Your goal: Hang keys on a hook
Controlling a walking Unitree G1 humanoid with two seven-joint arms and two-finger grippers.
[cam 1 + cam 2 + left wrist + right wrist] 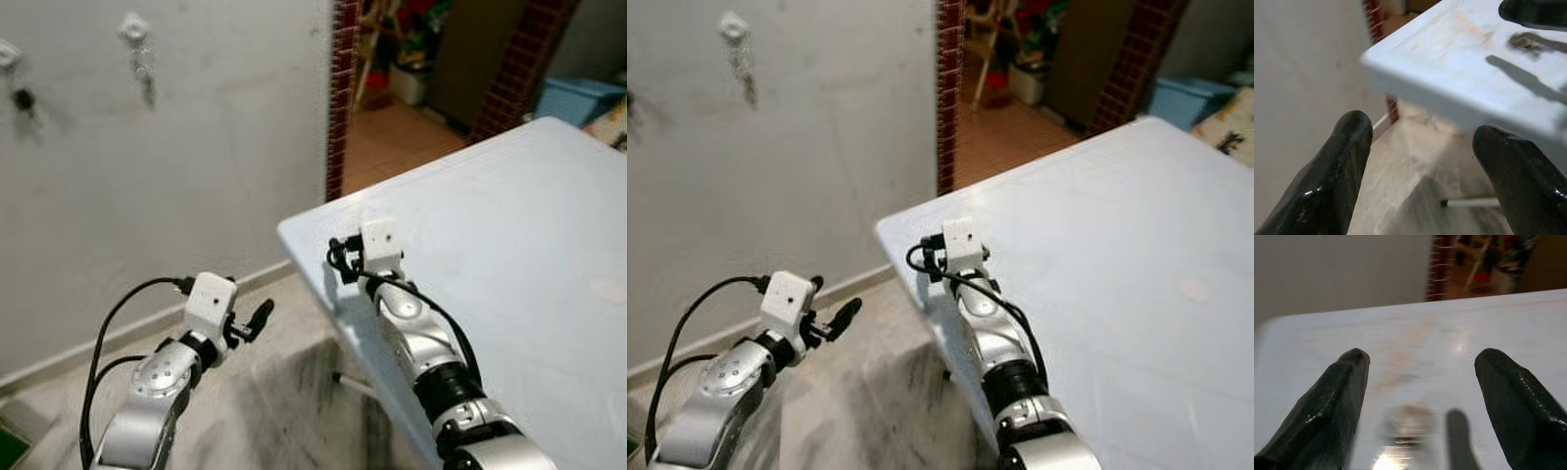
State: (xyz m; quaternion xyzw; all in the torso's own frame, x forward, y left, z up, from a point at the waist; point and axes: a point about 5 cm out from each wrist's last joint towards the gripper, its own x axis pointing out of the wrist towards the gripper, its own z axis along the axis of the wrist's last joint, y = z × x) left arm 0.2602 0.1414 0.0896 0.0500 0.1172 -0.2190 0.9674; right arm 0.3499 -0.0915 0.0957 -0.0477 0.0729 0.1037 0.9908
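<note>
I had the right gripper [1418, 396] over the far left corner of the white table [509, 225], its fingers [1337, 396] spread wide apart; between them, blurred, lay the keys [1410, 423] on the tabletop, just beside the gripper's shadow, untouched; the left gripper [1420, 171] hung over the marble floor [284, 411] left of the table, its fingers likewise apart and holding nothing; from its wrist camera I saw the keys [1530, 43] on the table near the right gripper's dark tip; far left on the grey wall [225, 147] sat two hooks [133, 29], both with something hanging that I could not make out.
</note>
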